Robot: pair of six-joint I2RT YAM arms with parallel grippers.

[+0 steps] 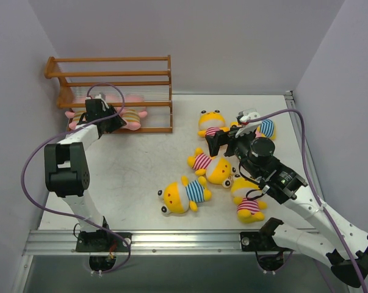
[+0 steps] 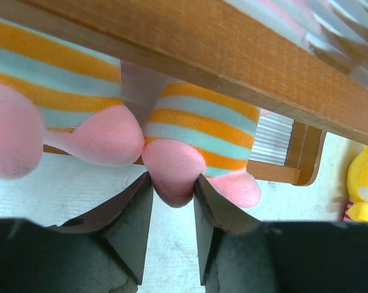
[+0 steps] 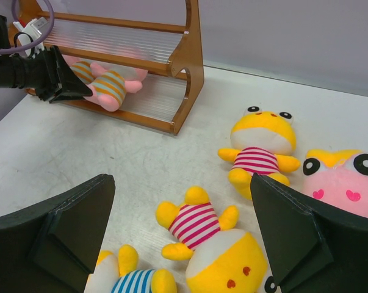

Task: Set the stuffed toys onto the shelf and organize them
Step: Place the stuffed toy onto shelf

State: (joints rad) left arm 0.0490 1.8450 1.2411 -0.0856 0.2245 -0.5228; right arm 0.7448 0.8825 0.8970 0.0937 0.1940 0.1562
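I see left gripper [image 2: 173, 186] pinching foot of pink tan-striped plush toy [image 2: 199, 125], orange-brown wooden shelf [image 2: 245, 67], ten o'clock; right gripper [image 3: 182, 186] spread, two o'clock.

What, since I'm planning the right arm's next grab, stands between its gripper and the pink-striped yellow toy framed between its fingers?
Nothing visible does. The right gripper is open, and the toy lies on the table straight ahead of it, with only open space between the fingers and the plush.
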